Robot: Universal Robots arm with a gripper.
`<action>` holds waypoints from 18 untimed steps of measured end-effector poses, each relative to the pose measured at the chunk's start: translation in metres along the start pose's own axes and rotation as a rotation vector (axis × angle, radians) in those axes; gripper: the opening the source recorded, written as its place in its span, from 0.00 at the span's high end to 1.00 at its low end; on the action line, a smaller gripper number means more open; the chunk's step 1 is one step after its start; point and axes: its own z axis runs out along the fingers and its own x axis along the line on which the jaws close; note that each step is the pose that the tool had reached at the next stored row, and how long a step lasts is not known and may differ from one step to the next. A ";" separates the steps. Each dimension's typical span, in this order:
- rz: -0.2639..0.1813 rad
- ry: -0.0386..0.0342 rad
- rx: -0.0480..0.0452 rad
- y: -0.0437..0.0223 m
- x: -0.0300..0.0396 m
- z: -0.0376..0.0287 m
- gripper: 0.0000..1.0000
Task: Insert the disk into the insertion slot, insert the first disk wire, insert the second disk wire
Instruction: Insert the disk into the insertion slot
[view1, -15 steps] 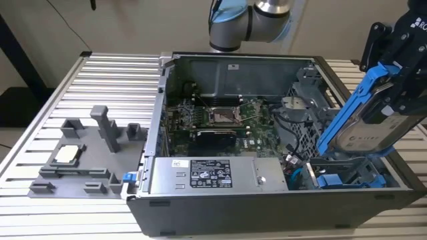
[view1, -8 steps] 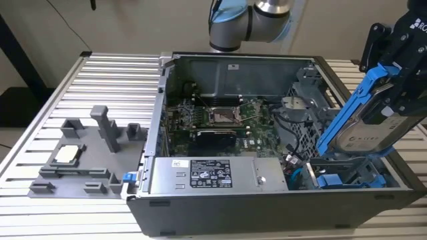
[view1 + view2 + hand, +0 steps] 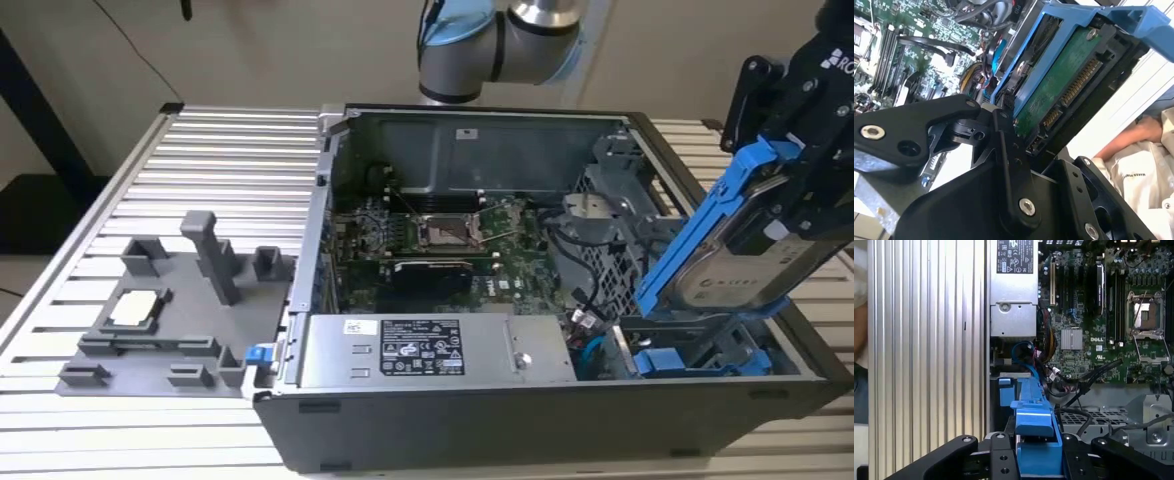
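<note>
Ribbed aluminium slats form the table (image 3: 134,180). On it an open grey steel computer case (image 3: 534,430) lies on its side, with its green motherboard (image 3: 441,235) facing up. At three o'clock in the exterior view the black gripper (image 3: 790,205) is clenched on the disk (image 3: 727,260), its fingers pressing the bright blue plastic carrier from both sides. The disk, a flat silver-grey rectangle, leans with its top toward one o'clock. Its lower end is close over the insertion slot (image 3: 701,335) in the sheet-metal cage; whether it touches I cannot tell. Another blue-framed drive (image 3: 681,362) sits lower in that cage. The second wrist view shows the green circuit board (image 3: 1064,85) on the disk's underside, with its gold connector pins. A boxy silver power supply (image 3: 427,350) lies at six o'clock, and a matte grey moulded fixture (image 3: 174,320) rests at eight o'clock.
</note>
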 end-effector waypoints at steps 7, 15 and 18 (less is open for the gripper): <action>0.000 0.0002 0.0000 -0.0022 0.0013 0.0086 0.67; -0.002 0.0002 0.0000 -0.0035 0.0022 0.0186 0.67; -0.002 0.0002 0.0000 -0.0039 0.0024 0.0226 0.67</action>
